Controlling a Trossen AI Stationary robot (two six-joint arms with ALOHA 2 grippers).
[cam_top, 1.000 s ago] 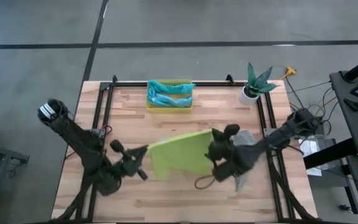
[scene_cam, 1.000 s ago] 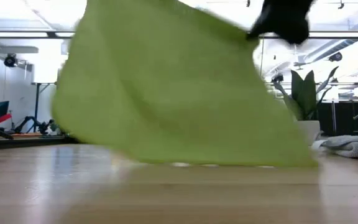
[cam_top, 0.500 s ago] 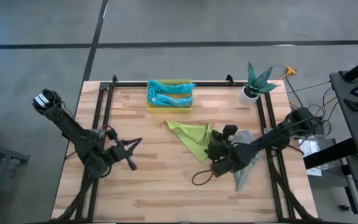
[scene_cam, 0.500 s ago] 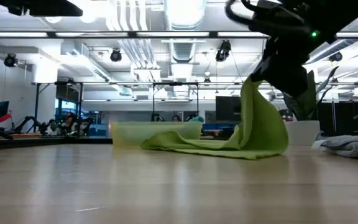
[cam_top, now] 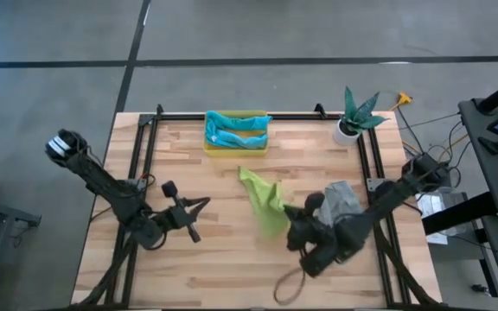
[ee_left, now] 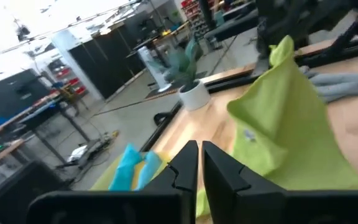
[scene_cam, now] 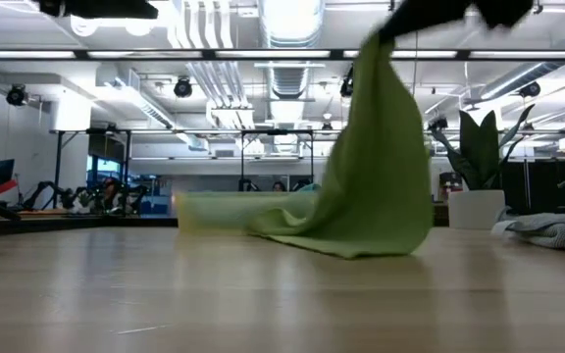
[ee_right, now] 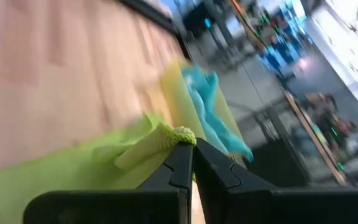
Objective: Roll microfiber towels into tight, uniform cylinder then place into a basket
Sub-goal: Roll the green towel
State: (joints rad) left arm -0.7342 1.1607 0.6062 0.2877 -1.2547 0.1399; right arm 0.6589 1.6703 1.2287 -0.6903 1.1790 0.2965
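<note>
The lime green towel (cam_top: 263, 200) lies bunched at the table's middle and shows as a tall drape in the low view (scene_cam: 376, 167). My right gripper (cam_top: 292, 219) is shut on it at its near end and holds that end up. My left gripper (cam_top: 204, 205) is shut and empty, left of the towel, pointing at it (ee_left: 199, 146). The yellow basket (cam_top: 235, 149) at the far edge holds the teal towel (cam_top: 232, 121). The grey towel (cam_top: 341, 200) lies crumpled on the table by my right arm. My right gripper pinches a bunched corner of the lime green towel (ee_right: 180, 134) between its two fingers. That end is lifted. The cloth hangs slack below the fingers, and its far part (scene_cam: 282, 227) rests on the table.
A white plant pot (cam_top: 347, 130) stands at the far right corner. Black frame rails (cam_top: 145, 155) run along the table's left, right and far sides. Bare wood (cam_top: 232, 259) lies along the near edge.
My left gripper has stayed shut and moved down a little. The towel, first held spread in the air, dropped and bunched on the table. My right gripper has moved toward the near edge, still holding up its end of the towel.
</note>
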